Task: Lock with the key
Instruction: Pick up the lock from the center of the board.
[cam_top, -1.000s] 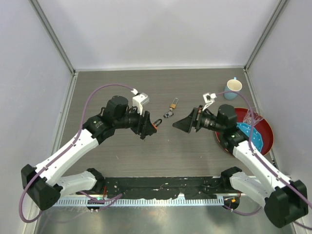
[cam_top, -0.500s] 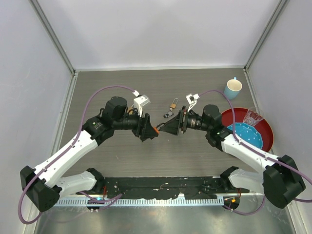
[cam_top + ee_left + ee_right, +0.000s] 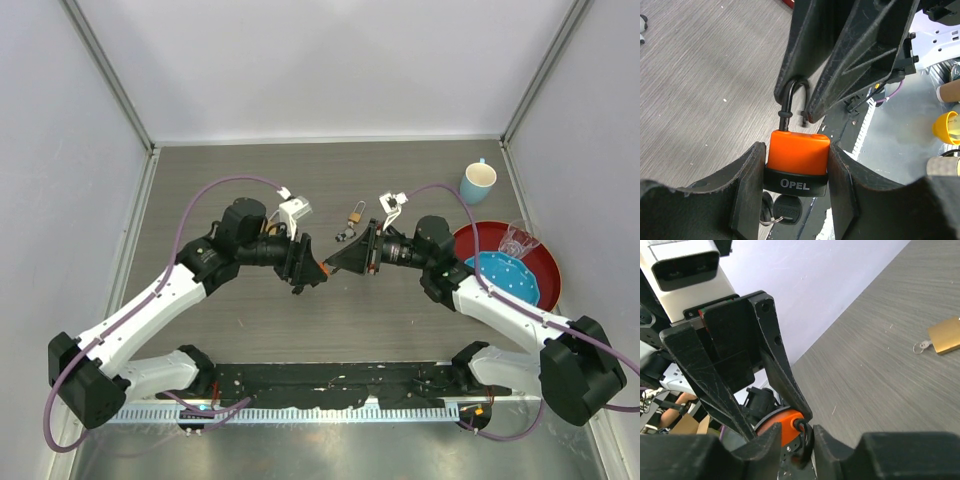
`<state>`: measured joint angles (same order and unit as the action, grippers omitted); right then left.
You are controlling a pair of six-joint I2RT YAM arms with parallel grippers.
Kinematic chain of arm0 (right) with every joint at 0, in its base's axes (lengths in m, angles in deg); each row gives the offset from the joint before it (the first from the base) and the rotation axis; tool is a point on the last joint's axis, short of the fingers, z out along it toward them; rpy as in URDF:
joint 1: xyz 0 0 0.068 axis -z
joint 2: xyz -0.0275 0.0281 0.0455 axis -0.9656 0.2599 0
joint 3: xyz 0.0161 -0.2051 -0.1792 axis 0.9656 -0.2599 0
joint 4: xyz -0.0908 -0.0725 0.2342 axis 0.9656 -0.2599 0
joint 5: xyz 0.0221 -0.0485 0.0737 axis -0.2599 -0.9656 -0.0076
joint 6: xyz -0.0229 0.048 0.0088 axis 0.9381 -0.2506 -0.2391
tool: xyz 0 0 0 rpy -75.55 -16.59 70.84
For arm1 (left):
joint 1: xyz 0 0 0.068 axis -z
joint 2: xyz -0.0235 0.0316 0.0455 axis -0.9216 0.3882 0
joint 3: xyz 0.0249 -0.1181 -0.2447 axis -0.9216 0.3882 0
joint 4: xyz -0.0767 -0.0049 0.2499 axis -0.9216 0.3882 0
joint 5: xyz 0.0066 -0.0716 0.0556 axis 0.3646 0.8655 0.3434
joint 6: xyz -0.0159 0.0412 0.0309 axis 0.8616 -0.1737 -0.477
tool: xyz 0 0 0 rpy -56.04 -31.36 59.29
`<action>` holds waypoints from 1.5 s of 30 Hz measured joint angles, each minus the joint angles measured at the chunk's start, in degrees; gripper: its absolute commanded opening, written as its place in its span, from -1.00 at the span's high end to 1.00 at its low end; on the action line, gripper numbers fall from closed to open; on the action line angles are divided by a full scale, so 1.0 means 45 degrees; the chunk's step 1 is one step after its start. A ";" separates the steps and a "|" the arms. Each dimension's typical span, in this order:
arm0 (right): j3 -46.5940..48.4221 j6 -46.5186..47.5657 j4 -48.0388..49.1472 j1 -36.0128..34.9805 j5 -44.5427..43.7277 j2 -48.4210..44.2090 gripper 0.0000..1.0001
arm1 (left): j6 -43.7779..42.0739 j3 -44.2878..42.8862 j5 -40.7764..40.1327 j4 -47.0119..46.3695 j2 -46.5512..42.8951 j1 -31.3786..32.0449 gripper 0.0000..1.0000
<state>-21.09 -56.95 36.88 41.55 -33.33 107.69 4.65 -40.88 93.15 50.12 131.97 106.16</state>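
Note:
An orange padlock (image 3: 799, 152) with a black base is held off the table, and my left gripper (image 3: 796, 150) is shut on its body. A black-headed key (image 3: 785, 210) on a ring sticks in its underside. The black shackle (image 3: 789, 100) points away, into my right gripper (image 3: 802, 107). In the right wrist view, my right gripper (image 3: 799, 435) has its jaws drawn in on the shackle (image 3: 804, 429) at the padlock (image 3: 782, 426) top. From above, both grippers meet mid-table at the padlock (image 3: 320, 266), left gripper (image 3: 306, 266) and right gripper (image 3: 334, 263) tip to tip.
A brass padlock (image 3: 355, 214) with a small key bunch (image 3: 345, 236) lies on the table just behind the grippers. At the right stand a blue mug (image 3: 478, 182), a red plate (image 3: 545, 285), a blue plate (image 3: 505, 272) and a glass (image 3: 517, 240).
My right arm moved a short way left to the padlock, and its jaws went from wide open to closed around the shackle. The left gripper kept its hold, shifting slightly.

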 measured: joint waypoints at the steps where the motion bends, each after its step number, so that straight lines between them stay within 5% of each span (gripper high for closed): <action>1: 0.0000 -0.0019 0.0019 -0.0005 0.0029 0.0000 0.48 | 0.0000 0.0029 0.0005 -0.0039 0.0000 0.0000 1.00; 5: 0.0000 -0.0078 0.0034 0.0000 -0.0058 0.0010 0.97 | 0.0000 0.0044 0.0151 -0.0049 0.0000 0.0005 1.00; 12: 0.0000 -0.0296 0.0102 -0.0044 0.0092 0.0228 0.97 | -0.0160 0.0151 0.0151 0.0112 0.0000 0.0068 0.90; 14: 0.0000 -0.0369 0.0097 -0.0063 0.0063 0.0296 0.97 | -0.0170 0.0180 0.0053 0.0136 0.0000 0.0073 0.37; 15: 0.0000 -0.0398 0.0073 -0.0068 0.0010 0.0296 0.97 | -0.0165 0.0185 -0.0010 0.0141 0.0000 0.0073 -0.25; 17: 0.0000 -0.0457 0.0039 -0.0083 -0.0131 0.0291 0.97 | -0.0107 0.0185 -0.0282 0.0117 0.0000 0.0087 -0.80; 20: -0.0039 -0.0432 -0.0408 -0.0209 -0.0471 0.0228 0.97 | 0.0253 0.0199 -0.1253 -0.0350 -0.0078 0.0078 -1.00; 30: -0.1263 -0.2181 -0.0981 -0.0257 -0.2769 -0.1899 0.97 | 0.1044 0.1564 -0.2895 -0.3439 -0.1545 0.0058 -0.99; 45: -0.3939 -0.7815 0.2812 -0.0253 -0.4964 -0.2973 0.97 | 0.1734 0.2691 -0.0787 -0.7781 -0.1515 0.0058 -0.93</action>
<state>-38.81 -92.12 49.54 40.41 -55.67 94.31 12.45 -28.77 89.61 15.11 125.16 106.42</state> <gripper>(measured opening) 0.100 0.972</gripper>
